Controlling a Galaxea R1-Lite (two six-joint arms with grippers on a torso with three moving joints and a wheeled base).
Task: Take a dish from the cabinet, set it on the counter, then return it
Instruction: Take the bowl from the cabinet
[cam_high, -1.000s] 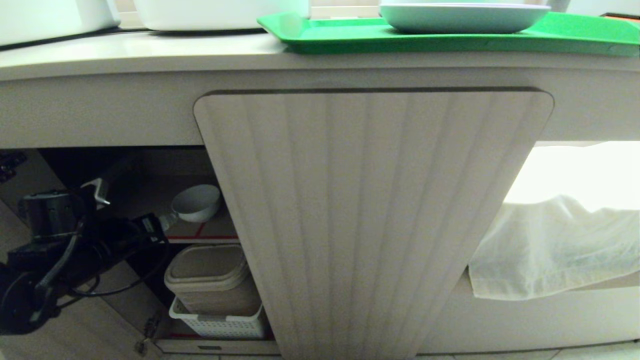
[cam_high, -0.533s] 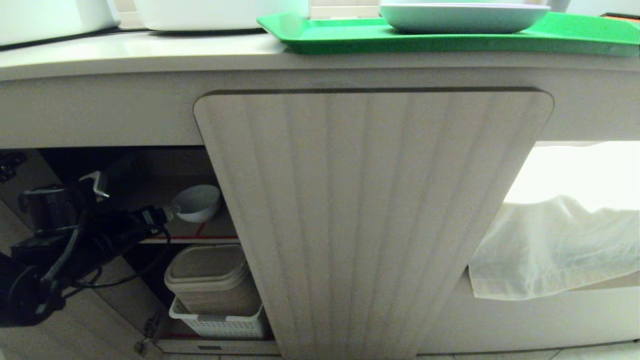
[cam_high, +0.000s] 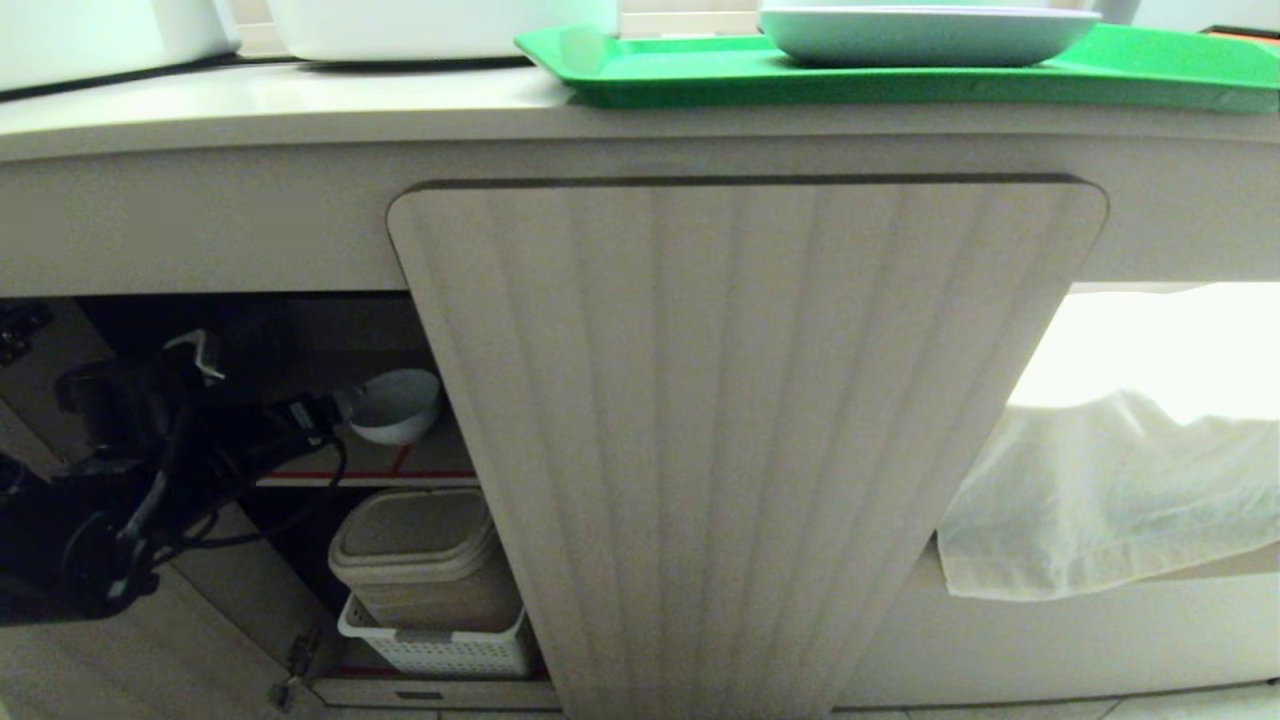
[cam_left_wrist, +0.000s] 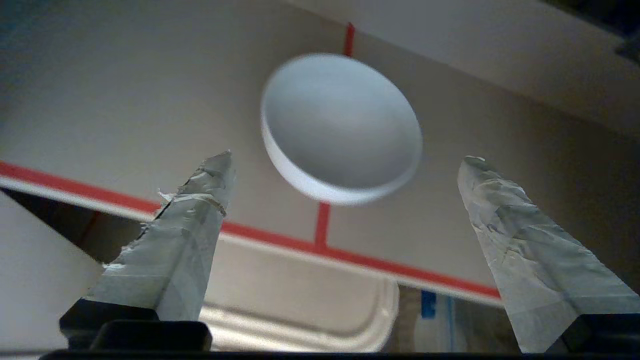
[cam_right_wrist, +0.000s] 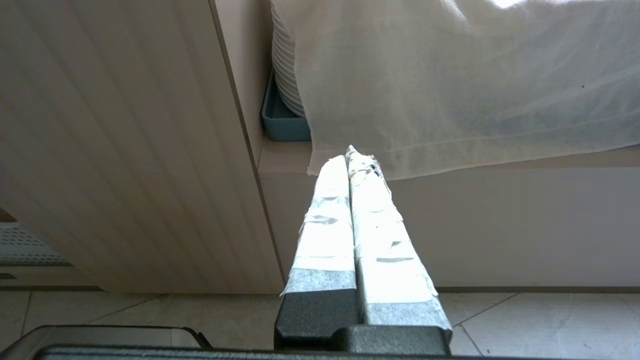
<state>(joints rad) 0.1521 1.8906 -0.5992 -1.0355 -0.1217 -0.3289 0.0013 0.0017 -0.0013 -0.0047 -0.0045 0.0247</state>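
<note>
The bowl (cam_left_wrist: 341, 127) sits on the cabinet (cam_high: 745, 420) shelf, unheld, ahead of the left gripper (cam_left_wrist: 345, 165) with its jaws spread wide and empty, so lifting or withdrawal remains.

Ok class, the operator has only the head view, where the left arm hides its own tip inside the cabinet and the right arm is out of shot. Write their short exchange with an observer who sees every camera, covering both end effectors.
Operator: Has the left end effector closed on the bowl?
Observer: No. Its wrist view shows the fingers spread wide, with the bowl beyond their tips and untouched.
Operator: And the right end effector? I cannot see it at all.
Observer: It is shut and holds nothing. It points at a white cloth hanging beside the closed cabinet door.
</note>
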